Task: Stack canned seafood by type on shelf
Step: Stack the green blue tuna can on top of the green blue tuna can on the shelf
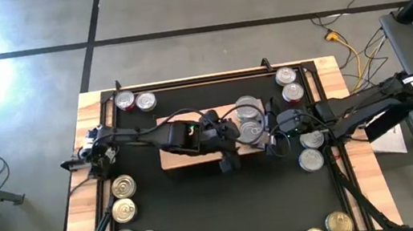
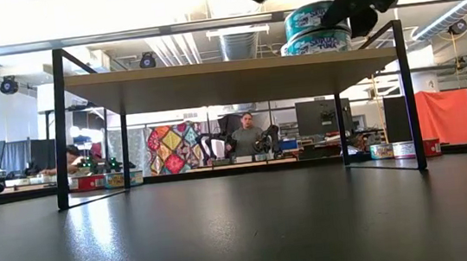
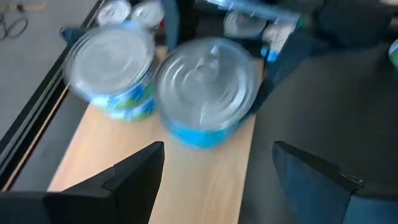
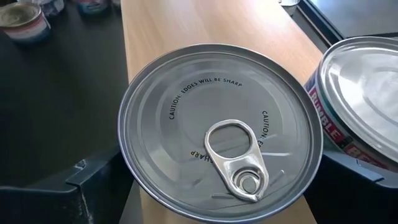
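Both arms meet over the shelf (image 1: pixel 176 156), a pale wood board raised on black legs above the black mat (image 1: pixel 228 210) on the desk (image 1: pixel 81 206).

The left gripper (image 1: pixel 235 132) has its jaws apart, with nothing between them. Just ahead of them, two silver-lidded tins stand side by side on the shelf: a blue-labelled tin (image 3: pixel 208 93) straight in front of the jaws and a second tin (image 3: pixel 115 71) with a blue and green label touching or nearly touching it, a little further off to one side.

The right gripper (image 1: pixel 272 132) reaches in from the opposite side, its jaws spread wide. In its wrist view a silver pull-tab lid (image 4: pixel 221 152) sits directly between the jaws, but whether they touch the tin I cannot tell. In the low view the gripper hangs right over the stacked tins (image 2: pixel 317 28) at the shelf's edge.

Other canned seafood lies on the mat, well away from both sets of jaws: a pair of red-labelled tins (image 1: pixel 133 101) at one far corner, another pair (image 1: pixel 289 83) at the other, gold and silver tins (image 1: pixel 124 198) near the left arm's base, and two tins (image 1: pixel 311 149) beside the right arm.
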